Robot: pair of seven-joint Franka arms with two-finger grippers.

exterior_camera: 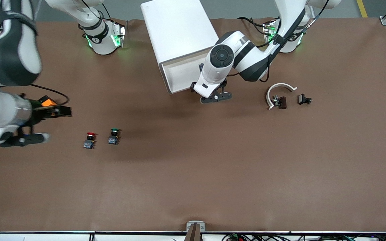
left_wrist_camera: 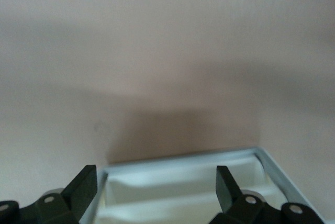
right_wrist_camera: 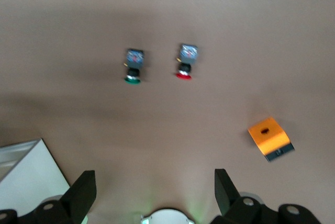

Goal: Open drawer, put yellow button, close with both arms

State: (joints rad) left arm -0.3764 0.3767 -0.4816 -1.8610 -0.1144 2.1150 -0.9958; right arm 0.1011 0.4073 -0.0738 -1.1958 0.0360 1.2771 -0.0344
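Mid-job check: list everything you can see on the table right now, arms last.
cabinet: 1, white, between the arm bases
drawer: 1, white, uppermost, pulled open
red button: 1, red cap, toward the right arm's end
green button: 1, green cap, beside the red button
orange block: 1, orange, below the right arm
curved piece: 1, white, toward the left arm's end
small parts: 2, black, beside the curved piece
yellow button: none in view
left gripper: black, at the drawer's front, jaws open
right gripper: black, near the orange block, jaws open
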